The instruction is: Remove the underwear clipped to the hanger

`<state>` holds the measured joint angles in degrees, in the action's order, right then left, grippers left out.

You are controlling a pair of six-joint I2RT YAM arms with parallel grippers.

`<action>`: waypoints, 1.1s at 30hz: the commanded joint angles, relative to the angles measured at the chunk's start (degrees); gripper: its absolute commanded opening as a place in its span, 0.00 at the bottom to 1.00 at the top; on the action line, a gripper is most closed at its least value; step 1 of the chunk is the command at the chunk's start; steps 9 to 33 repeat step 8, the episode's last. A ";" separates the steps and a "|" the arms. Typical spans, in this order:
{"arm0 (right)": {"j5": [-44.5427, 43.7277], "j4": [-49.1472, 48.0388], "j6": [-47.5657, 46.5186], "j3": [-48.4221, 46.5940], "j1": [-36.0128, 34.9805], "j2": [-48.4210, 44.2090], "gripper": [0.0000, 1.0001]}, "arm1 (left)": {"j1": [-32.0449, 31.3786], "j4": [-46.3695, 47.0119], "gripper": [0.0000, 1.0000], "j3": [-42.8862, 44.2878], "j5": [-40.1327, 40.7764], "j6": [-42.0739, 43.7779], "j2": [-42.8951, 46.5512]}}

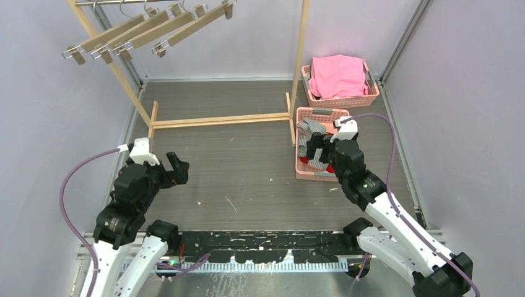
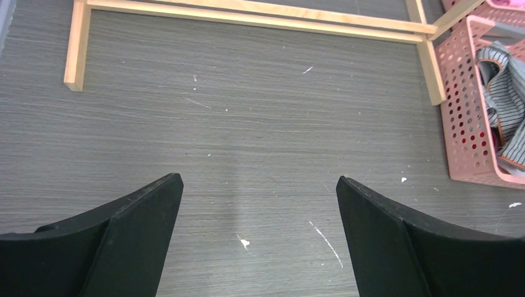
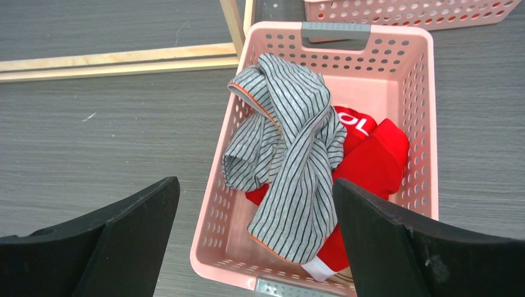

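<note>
Where striped underwear [image 3: 291,154] spills over the pink basket's [image 3: 207,241] rim beside the rack's [image 1: 291,124] foot, the right hand [image 3: 255,185] hovers wide; the left hand [image 2: 260,182], equally wide, faces open counter [image 2: 247,124].

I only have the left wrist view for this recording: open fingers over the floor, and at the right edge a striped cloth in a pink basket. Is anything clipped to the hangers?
Observer: No. In the top view the wooden hangers hang bare on the rack, with no cloth in any clip.
Operator: Is the striped piece alone in that basket?
Observer: No. The right wrist view shows the striped underwear lying on top of the red underwear, which has white lettering, inside the basket.
</note>
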<state>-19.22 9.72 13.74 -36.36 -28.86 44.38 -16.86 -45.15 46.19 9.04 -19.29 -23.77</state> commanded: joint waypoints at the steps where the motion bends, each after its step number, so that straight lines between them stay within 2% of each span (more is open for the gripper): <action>1: 0.50 -4.42 0.41 1.09 -0.64 -1.60 1.00 | 0.05 6.69 0.98 -2.97 0.52 -1.69 3.84; 8: -1.12 -5.12 -0.19 2.80 -1.86 -1.67 1.00 | 0.02 8.65 0.98 -5.34 3.86 -3.18 6.86; 33: -1.12 -5.12 -0.19 2.80 -1.86 -1.67 1.00 | 0.02 8.65 0.98 -5.34 3.86 -3.18 6.86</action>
